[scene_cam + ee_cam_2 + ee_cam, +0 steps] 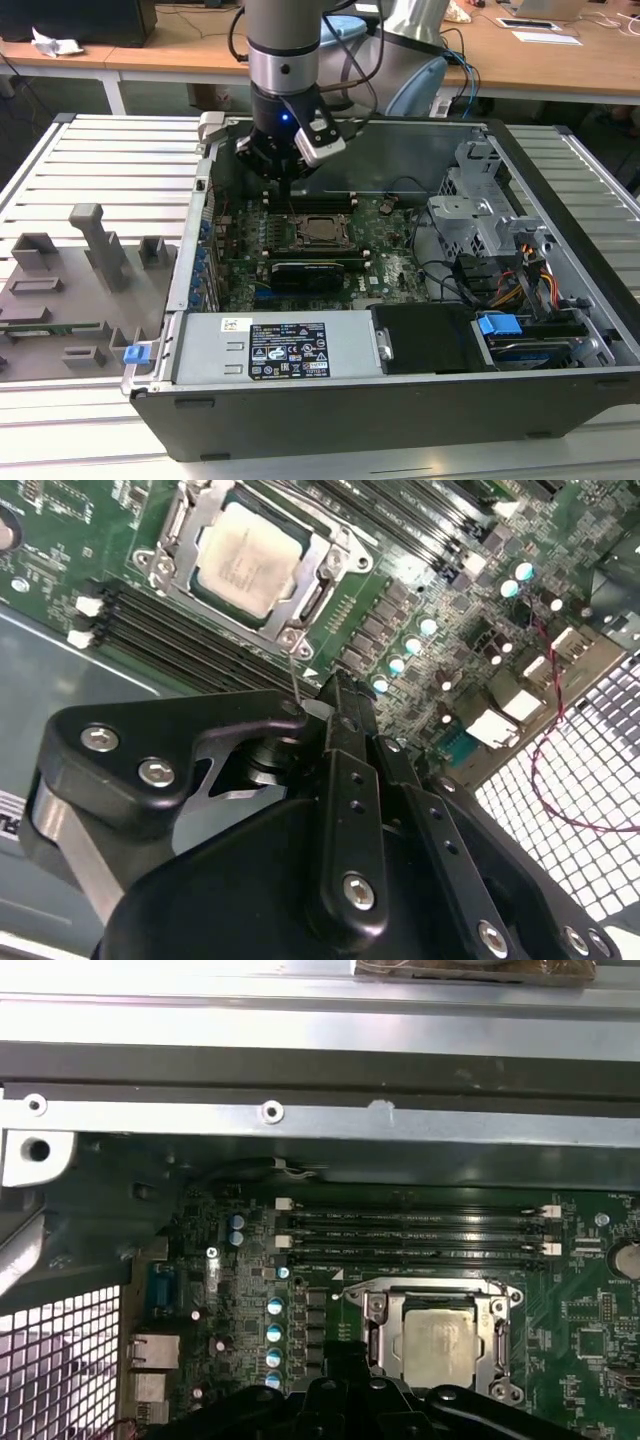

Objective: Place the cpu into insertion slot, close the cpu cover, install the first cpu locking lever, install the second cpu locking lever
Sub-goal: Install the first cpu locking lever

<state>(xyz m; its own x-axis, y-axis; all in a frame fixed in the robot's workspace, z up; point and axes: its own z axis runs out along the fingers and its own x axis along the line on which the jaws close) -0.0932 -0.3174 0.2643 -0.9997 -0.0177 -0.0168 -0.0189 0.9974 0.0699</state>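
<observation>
CPU (247, 558): small flat square chip, pale metal top, seated in the insertion slot (303, 575) on the green motherboard (420, 590), toward the board's far edge beside the long memory slots (415, 1235) in the first wrist view; same chip at (438, 1345). Likely light, stiff and fragile; underside contacts easily harmed, so best taken by the outer edges, flat, never pressed on the face. CPU cover (325, 565): thin grey metal frame, lying closed around the chip with the metal top showing through its central opening; springy sheet, probably slippery, best pushed at its rim. Locking lever (293, 680): thin stiff wire rod rising from the socket corner toward the gripper; latched or free, cannot tell. Gripper (335, 695): black, poised above the board just beside the socket's far left corner, also at (290, 180) in the exterior view, inside the open computer case (560, 200). Fingers drawn together with little or no gap, tip at or touching the wire lever; whether clamped on it, cannot tell. Case resting on a slatted metal counter (100, 160).
</observation>
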